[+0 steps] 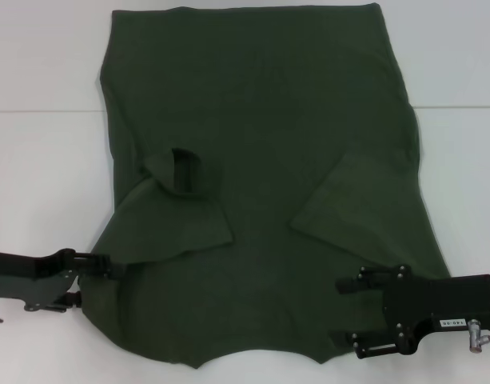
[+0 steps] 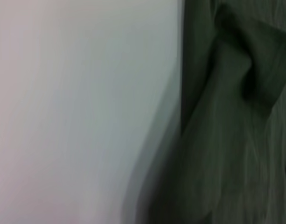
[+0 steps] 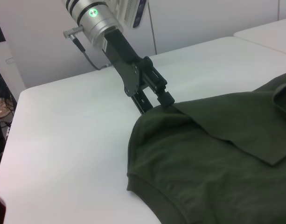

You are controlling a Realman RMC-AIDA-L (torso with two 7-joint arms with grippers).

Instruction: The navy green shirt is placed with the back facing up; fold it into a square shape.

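A white table (image 1: 45,176) with a seam (image 1: 37,110), beside a pale wall (image 3: 203,18).

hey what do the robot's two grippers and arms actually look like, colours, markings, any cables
Both grippers are matte black, flat angular metal plates with visible screw heads. The right gripper carries a small white label and joins a silver cylindrical wrist with a small metal fitting. The left gripper, seen from the right wrist camera, joins a silver ribbed wrist with a glowing green light, a side fitting and a thin dark cable.

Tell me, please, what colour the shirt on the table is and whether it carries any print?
The navy green shirt is plain dark olive green, with no print; the head view shows it best.
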